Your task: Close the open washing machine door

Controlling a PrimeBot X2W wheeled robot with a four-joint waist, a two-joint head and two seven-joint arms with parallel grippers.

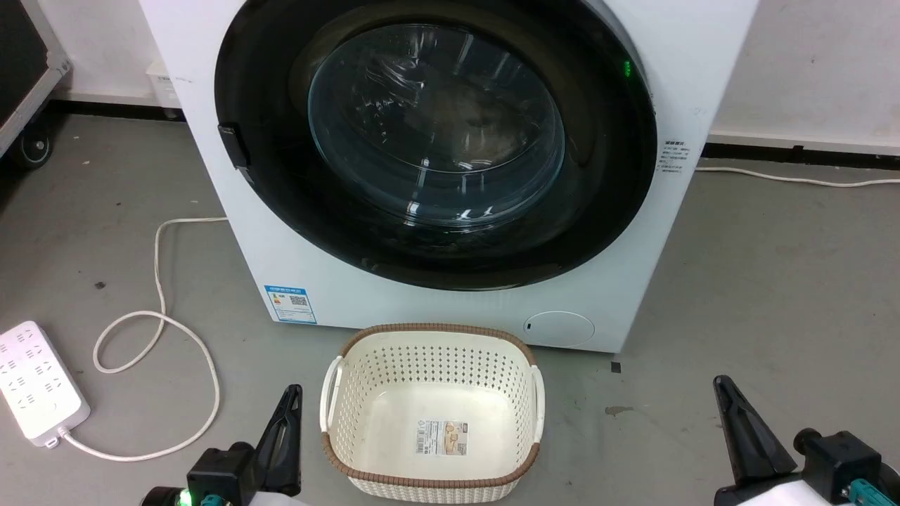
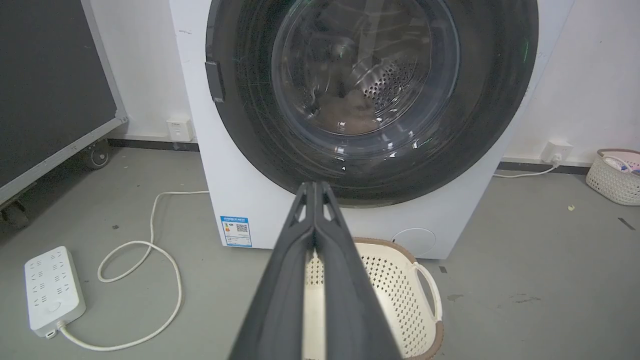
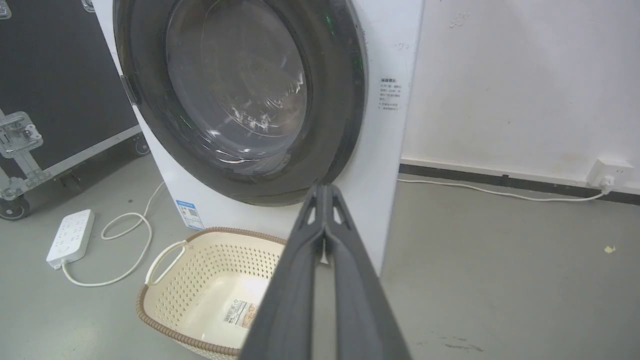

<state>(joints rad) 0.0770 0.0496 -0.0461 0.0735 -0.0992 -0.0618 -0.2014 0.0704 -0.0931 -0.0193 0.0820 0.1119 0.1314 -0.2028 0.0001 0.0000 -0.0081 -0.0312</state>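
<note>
- The washing machine door (image 1: 436,140) is filling the upper middle of the head view, lying flat against the front of the white machine (image 1: 394,295), with no gap showing around its black ring.
- Its clear glass bowl is bulging out at the centre, and a steel drum is showing through it in the left wrist view.
- A small dark latch piece (image 1: 235,147) is sitting on the door's left edge, and a green light (image 1: 627,69) is glowing at its upper right edge.
- The left gripper (image 1: 292,393) is resting at the lower left of the head view, well apart from the door; its two dark fingers are pressing together and gripping nothing.
- The right gripper (image 1: 721,385) is resting at the lower right, also well apart from the door; in the right wrist view its fingers are meeting at the tips, with nothing between them.
- A cream perforated basket (image 1: 337,393) with a brown rim is standing on the grey floor just in front of the machine, between the two grippers.
- A white power strip (image 1: 35,383) is lying at the left edge, with its white cable (image 1: 158,316) looping towards the machine.
- A blue label (image 1: 290,303) is sticking to the machine's lower left front.
</note>
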